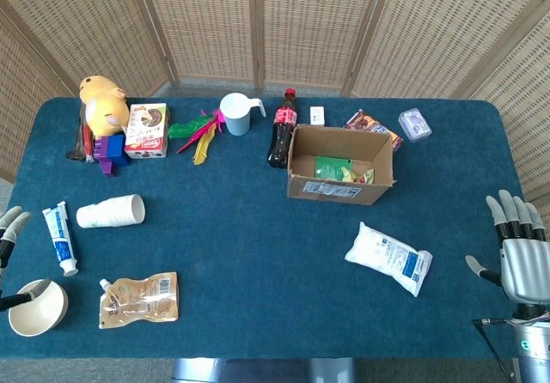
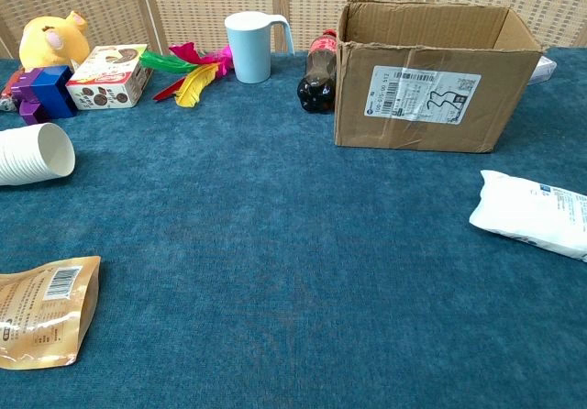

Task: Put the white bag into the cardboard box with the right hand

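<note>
The white bag (image 1: pixel 388 258) lies flat on the blue table (image 1: pixel 258 228), right of centre and nearer than the box (image 1: pixel 340 165), apart from it; in the chest view the bag (image 2: pixel 532 213) shows at the right edge, near and right of the box (image 2: pixel 429 74). The box stands open-topped with a shipping label on its near wall, and green and yellow packets lie inside. The right hand (image 1: pixel 520 250) hangs off the table's right edge, near the bag but not touching it, fingers (image 1: pixel 507 211) straight and spread, holding nothing. The left hand (image 1: pixel 9 233) shows only at the left edge as a few fingertips, apart and empty, as far as can be seen. Just left of the box stands a cola bottle (image 1: pixel 282 129), touching or nearly touching its far left corner; further left a white mug (image 1: pixel 236 113), coloured feathers (image 1: pixel 198 134), a snack carton (image 1: pixel 146 130), purple blocks (image 1: pixel 107 153) and a yellow plush (image 1: pixel 103 101). Beyond the box lie a small white item (image 1: pixel 317 115), a dark packet (image 1: pixel 372 125) and a clear case (image 1: pixel 414 124). On the left lie stacked paper cups (image 1: pixel 112 211) on their side, a toothpaste tube (image 1: pixel 60 237), a bowl (image 1: pixel 36 307) and a tan pouch (image 1: pixel 139 299).
</note>
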